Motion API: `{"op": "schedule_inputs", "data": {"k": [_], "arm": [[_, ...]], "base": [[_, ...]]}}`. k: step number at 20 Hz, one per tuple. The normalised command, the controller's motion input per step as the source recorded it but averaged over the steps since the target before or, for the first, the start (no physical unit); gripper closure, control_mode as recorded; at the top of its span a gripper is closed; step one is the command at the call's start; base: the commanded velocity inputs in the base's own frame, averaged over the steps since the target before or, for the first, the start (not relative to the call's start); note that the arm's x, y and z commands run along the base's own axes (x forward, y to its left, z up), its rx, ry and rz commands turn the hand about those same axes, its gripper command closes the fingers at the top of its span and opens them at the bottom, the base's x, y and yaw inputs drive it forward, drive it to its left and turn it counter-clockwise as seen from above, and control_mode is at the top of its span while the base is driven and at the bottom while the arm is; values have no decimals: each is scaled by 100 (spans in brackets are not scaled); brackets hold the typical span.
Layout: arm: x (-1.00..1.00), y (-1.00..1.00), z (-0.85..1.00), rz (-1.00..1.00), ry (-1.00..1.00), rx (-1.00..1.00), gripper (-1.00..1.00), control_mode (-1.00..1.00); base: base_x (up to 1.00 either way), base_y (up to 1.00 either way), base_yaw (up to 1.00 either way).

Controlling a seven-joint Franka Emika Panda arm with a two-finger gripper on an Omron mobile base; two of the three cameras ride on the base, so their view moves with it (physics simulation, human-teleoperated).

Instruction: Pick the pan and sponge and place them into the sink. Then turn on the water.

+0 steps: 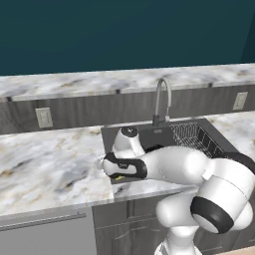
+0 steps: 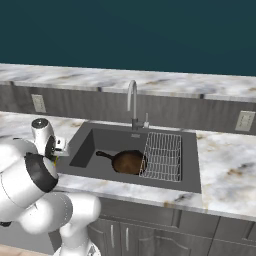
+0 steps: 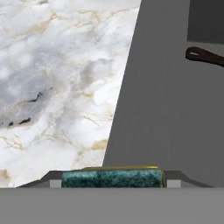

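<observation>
Gripper [image 3: 113, 180] clamps the sponge [image 3: 113, 178] over the sink [image 2: 187, 182] left rim, marble counter [image 3: 52, 87] left. Pan [image 2: 128, 162] lies in basin beside wire rack [image 2: 162, 156]; basin's left half open.

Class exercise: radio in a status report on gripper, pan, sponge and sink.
Gripper shut on sponge, poised at the sink's left edge. Pan already in the basin beside the wire rack. Faucet dry. Nothing in the way.

Even, flat rendered light, moderately bright; soft shadow inside the sink [image 2: 85, 145]. Marble tabletop [image 1: 45, 164] glare-free. Low resolution softens edges; no distortion.
</observation>
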Motion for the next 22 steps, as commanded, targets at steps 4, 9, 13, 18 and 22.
{"op": "schedule_inputs", "data": {"k": [4,9,13,18,22], "arm": [[2,-69,0,-2,0,0,100,-100],[19,-69,0,-1,0,0,100,-100],[47,-51,-2,0,2,0,100,-100],[68,-36,-13,0,7,0,100,-100],[65,-33,-9,0,6,0,100,-100]], "base": [[0,0,0],[0,0,0],[0,0,0],[0,0,0],[0,0,0]]}}
